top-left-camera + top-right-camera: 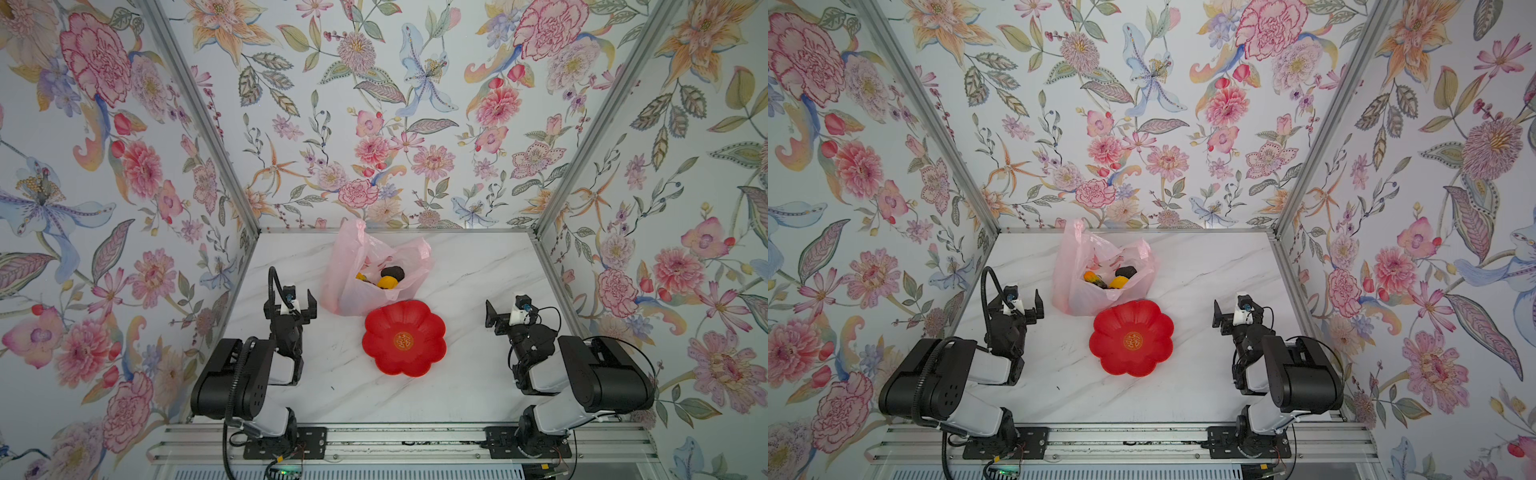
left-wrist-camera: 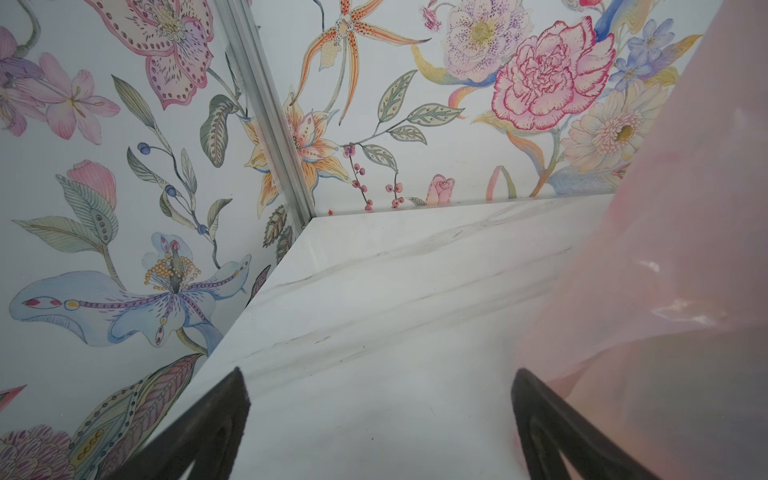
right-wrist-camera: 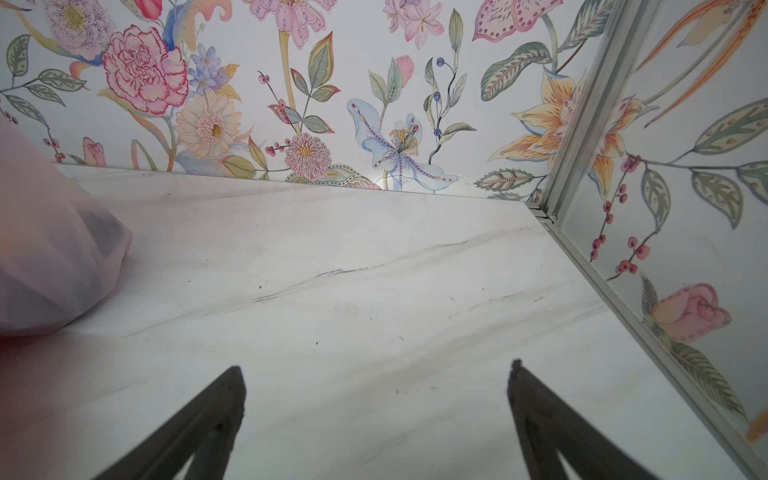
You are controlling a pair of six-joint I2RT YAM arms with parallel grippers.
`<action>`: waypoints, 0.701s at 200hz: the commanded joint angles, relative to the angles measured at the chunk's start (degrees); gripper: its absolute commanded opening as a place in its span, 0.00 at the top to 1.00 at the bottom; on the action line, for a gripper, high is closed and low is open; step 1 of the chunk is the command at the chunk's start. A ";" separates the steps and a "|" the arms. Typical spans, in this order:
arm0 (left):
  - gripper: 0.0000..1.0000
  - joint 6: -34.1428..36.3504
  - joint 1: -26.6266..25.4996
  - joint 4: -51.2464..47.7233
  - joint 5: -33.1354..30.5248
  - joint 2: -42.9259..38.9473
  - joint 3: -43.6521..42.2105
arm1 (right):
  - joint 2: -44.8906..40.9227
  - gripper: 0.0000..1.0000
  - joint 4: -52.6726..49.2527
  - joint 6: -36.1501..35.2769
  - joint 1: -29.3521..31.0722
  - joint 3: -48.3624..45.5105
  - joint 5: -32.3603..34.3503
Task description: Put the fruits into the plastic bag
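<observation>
The pale pink plastic bag (image 1: 351, 255) (image 1: 1070, 266) stands open at the back middle of the marble table. Inside its mouth lie fruits: a yellow-orange one (image 1: 388, 283) (image 1: 1117, 283), a blackish one (image 1: 393, 272) (image 1: 1126, 272) and a small orange one (image 1: 1090, 276). My left gripper (image 1: 291, 309) (image 1: 1018, 312) (image 2: 380, 386) is open just left of the bag, nothing between its fingers; the bag's wall (image 2: 665, 249) fills one side of the left wrist view. My right gripper (image 1: 513, 319) (image 1: 1237, 320) (image 3: 376, 370) is open and empty, well right of the bag (image 3: 50, 257).
An empty red flower-shaped plate (image 1: 432, 357) (image 1: 1158, 353) lies in front of the bag, between the two arms. Floral walls with metal corner posts close the table (image 1: 465, 282) on the left, back and right. Bare marble lies under both grippers.
</observation>
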 commanded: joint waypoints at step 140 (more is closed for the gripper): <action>0.01 0.13 0.08 2.79 -1.60 0.46 -0.03 | -1.28 0.01 -15.77 0.87 0.50 6.83 3.78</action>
